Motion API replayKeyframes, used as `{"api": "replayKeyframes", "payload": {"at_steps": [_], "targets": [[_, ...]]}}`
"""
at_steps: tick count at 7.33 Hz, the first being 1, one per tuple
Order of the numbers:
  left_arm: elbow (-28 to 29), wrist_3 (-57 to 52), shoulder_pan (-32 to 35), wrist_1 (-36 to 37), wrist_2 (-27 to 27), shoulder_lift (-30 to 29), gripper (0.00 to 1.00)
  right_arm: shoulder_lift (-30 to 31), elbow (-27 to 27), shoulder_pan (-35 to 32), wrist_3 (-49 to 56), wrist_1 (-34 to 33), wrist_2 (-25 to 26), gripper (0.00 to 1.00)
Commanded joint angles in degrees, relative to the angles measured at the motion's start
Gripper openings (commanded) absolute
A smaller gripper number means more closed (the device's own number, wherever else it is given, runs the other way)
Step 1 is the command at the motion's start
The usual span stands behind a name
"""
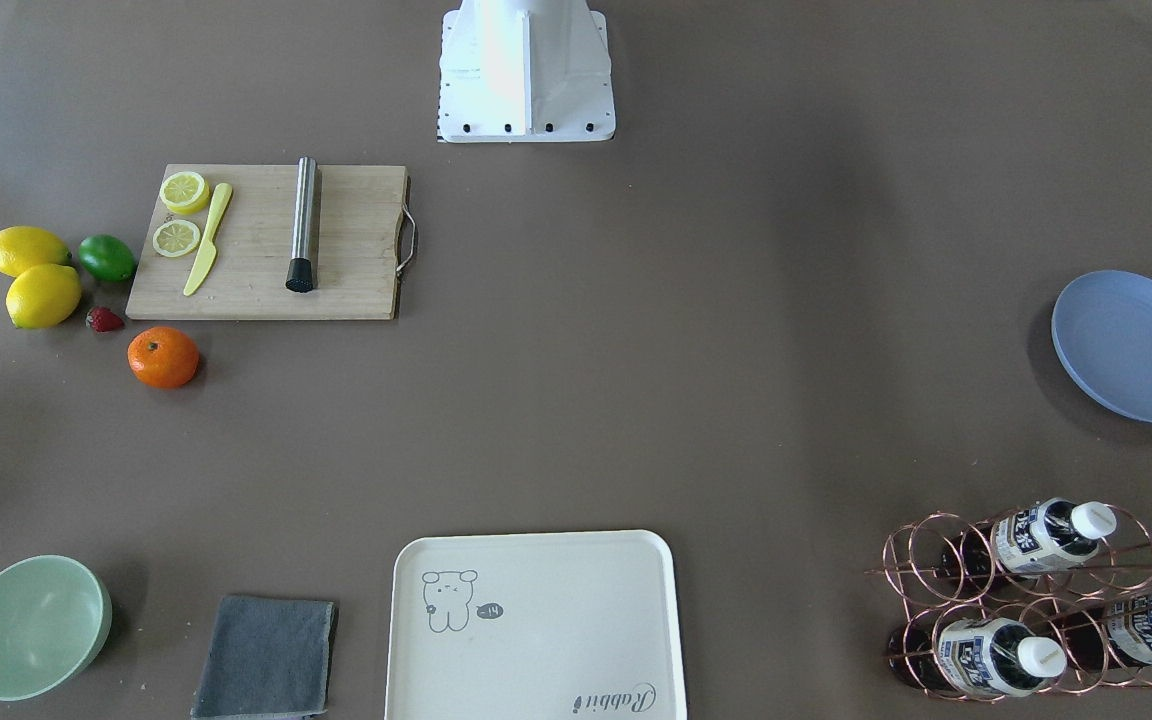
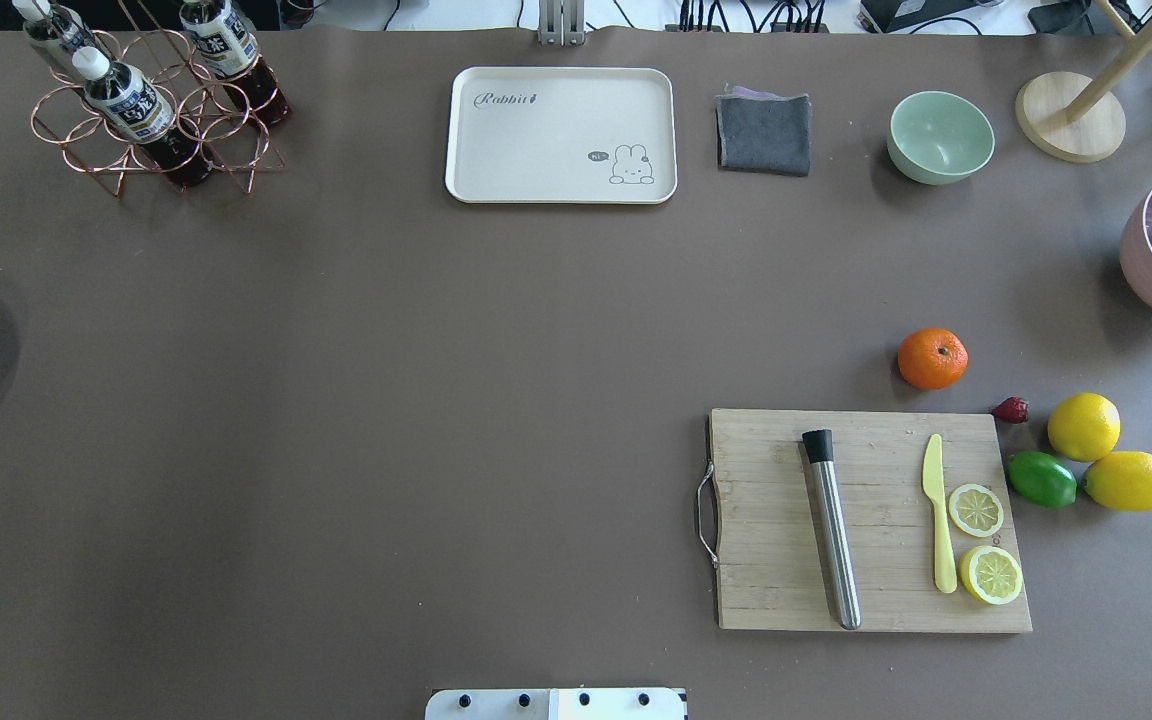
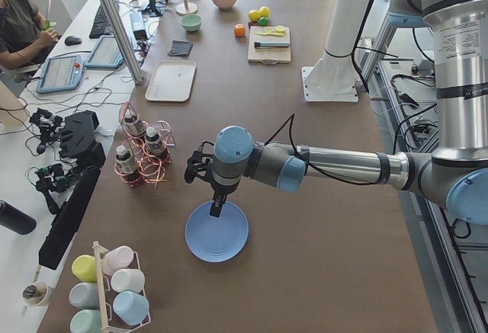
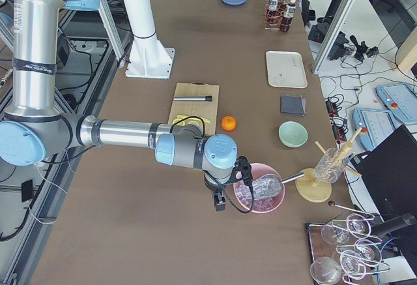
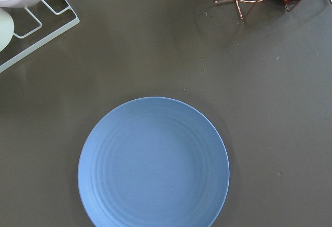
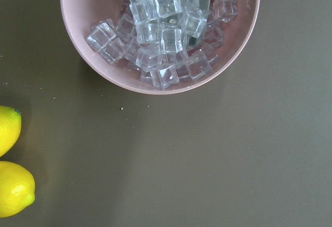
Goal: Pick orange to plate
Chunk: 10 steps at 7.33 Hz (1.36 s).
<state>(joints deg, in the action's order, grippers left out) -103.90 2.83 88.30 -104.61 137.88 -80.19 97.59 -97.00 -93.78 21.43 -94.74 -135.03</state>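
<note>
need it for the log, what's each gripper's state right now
Left gripper: cannot tell, seen only from the side, above the plate.
Right gripper: cannot tell, seen only from the side, near the ice bowl.

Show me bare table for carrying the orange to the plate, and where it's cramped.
Free: the brown stretch between the wooden cutting board and round blue plate, bordered by the cream rectangular tray and white robot base. Crowded: the small round orange, board edge and red strawberry nearby.
</note>
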Motion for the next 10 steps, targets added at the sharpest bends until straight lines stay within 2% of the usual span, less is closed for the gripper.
{"api": "replayKeyframes", "payload": {"at_steps": [1, 5, 7, 10], "targets": [[-0.25, -0.20, -0.05, -0.07, -0.07, 0.30, 0.98, -0.03, -0.12, 0.00, -0.07, 0.00, -0.14, 1.00], [3.25, -0.02, -0.32, 0.37, 0.72, 1.00, 0.98, 0.05, 0.76, 0.18, -0.07, -0.09, -0.32, 1.00], [2.29, 0.07, -0.14, 0.54, 2.82, 1.62, 0.98, 0.05, 0.50, 0.18, -0.16, -0.09, -1.72, 1.00], [1.42, -0.11, -0.05, 0.54, 3.09, 1.97, 0.98, 0.58, 0.67, 0.18, 0.28, 0.00, -1.64, 1.00]]}}
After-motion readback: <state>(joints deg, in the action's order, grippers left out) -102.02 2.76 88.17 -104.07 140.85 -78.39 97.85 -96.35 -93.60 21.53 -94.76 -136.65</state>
